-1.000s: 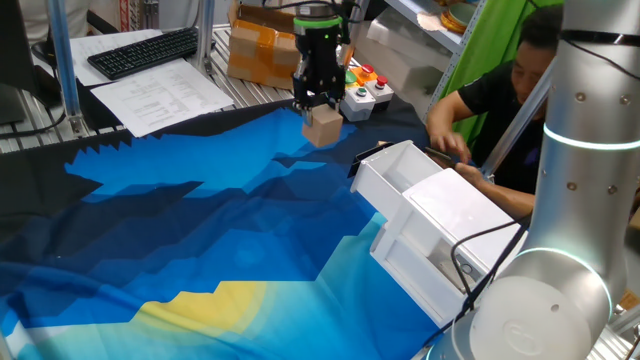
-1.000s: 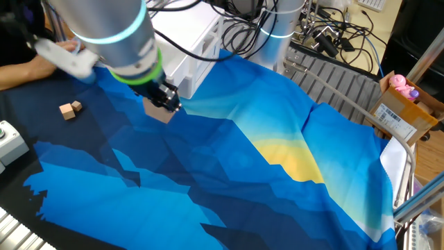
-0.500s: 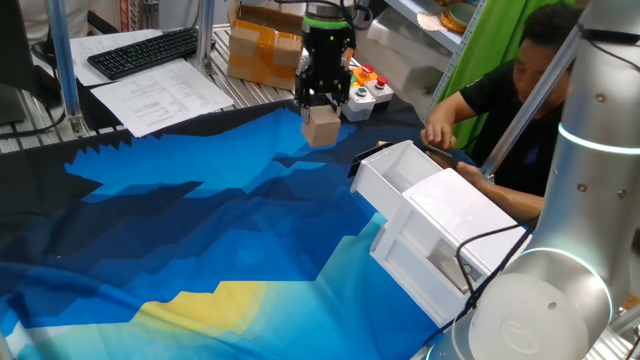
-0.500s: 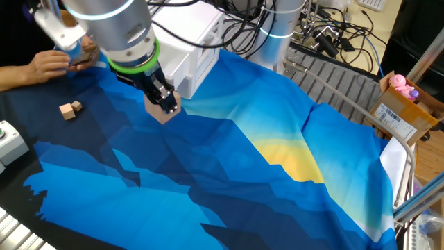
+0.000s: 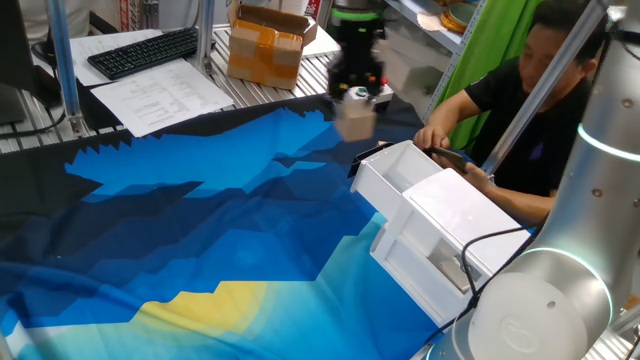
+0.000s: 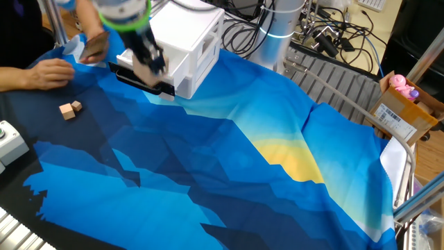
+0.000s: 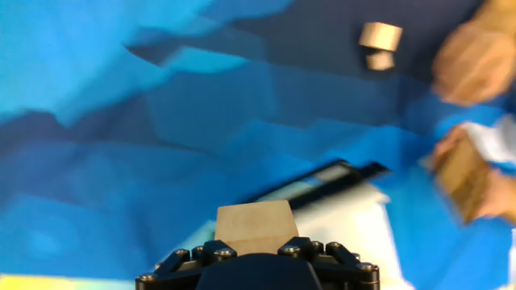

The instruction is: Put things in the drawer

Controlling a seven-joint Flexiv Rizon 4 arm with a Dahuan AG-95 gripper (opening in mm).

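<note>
You have three wooden blocks: one cube (image 7: 255,228) in the gripper (image 7: 256,256), one smaller cube (image 6: 66,110) and one tiny piece (image 6: 76,105) on the one blue cloth (image 6: 229,173). One white cabinet (image 5: 455,235), one drawer (image 5: 392,175). Two keyboards (image 5: 145,50). Two cardboard boxes (image 5: 265,45).

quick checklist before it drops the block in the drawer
1. Claw shut on the wooden cube: ok.
2. Drawer pulled open: ok.
3. Cube over the drawer opening: not ok, it hangs short of the front edge in one fixed view.
4. Person's hands away from the drawer: ok, both are beside it, not touching it.
5. Remaining small blocks undisturbed on the cloth: ok.
6. Exact claw alignment: cannot tell, motion blur.
</note>
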